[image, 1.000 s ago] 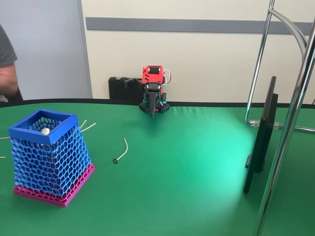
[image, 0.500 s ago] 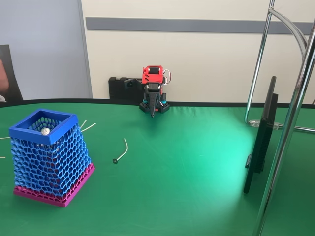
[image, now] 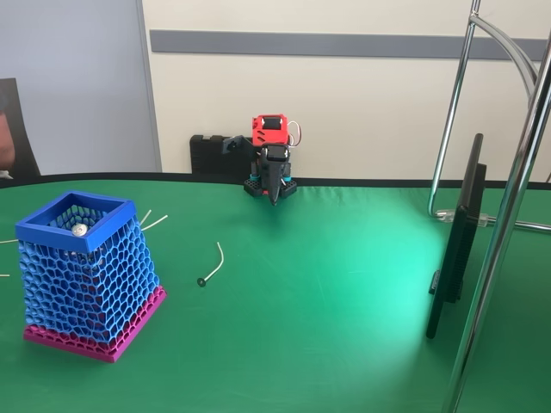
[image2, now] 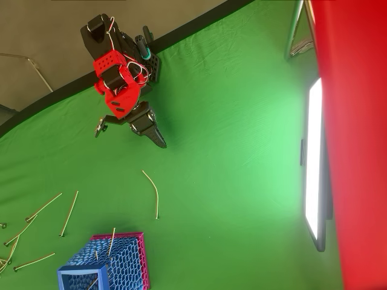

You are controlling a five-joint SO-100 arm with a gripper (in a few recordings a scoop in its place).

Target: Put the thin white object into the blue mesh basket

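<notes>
We find the gripper [image: 274, 196] with jaws together near the green table's [image: 344, 284] far edge, reach not yet begun; thin white object [image: 213, 262] lies mid-table beside the blue mesh basket [image: 82, 274], awaiting descent and pinch.

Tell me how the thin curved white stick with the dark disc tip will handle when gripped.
The thin curved white stick looks very light and probably flexes. Lying flat on the green cloth, it may slide away from closing fingers.

In the fixed view, the thin white object [image: 212, 263] lies right of the basket [image: 84, 274], claw [image: 274, 194] behind.
</notes>
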